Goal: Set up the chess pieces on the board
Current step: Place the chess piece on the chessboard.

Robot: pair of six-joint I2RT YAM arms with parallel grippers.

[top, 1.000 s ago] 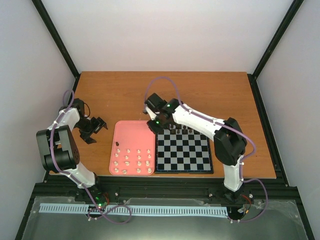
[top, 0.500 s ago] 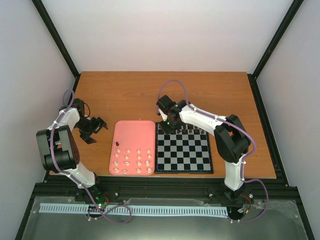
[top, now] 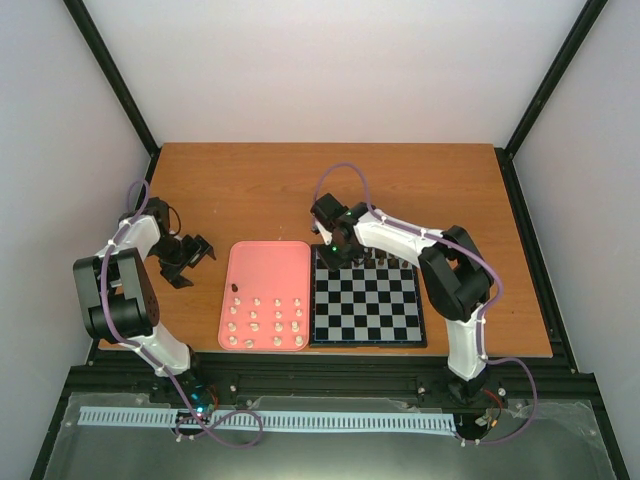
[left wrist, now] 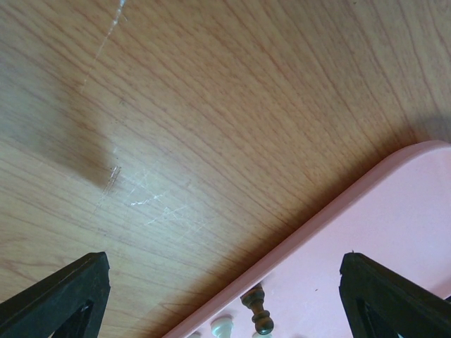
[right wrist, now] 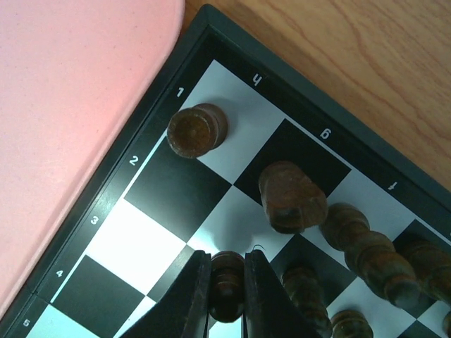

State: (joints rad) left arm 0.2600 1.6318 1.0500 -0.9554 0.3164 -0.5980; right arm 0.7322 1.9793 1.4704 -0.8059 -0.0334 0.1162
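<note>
Progress looks close to the halfway mark. Dark pieces (top: 378, 262) crowd the two far rows of the board (top: 370, 312), and the right wrist view shows the corner piece (right wrist: 197, 130) and the knight (right wrist: 292, 197) beside it standing on their squares. The right claw (top: 334, 257) is clenched on a dark pawn (right wrist: 227, 274) over the second row, near the board's far-left corner. I cannot tell whether its foot touches the square yet.

On the pink tray (top: 268, 262), just beside the board, one dark piece (top: 235, 288) stands alone, so I judge the dark side to be two pieces short of finished. The cream pieces (top: 265, 325) stand in rows at the tray's near end, and none is on the board. The left claw (top: 192, 252) hangs released over the desk (top: 400, 190), left of the tray, grasping nothing.
</note>
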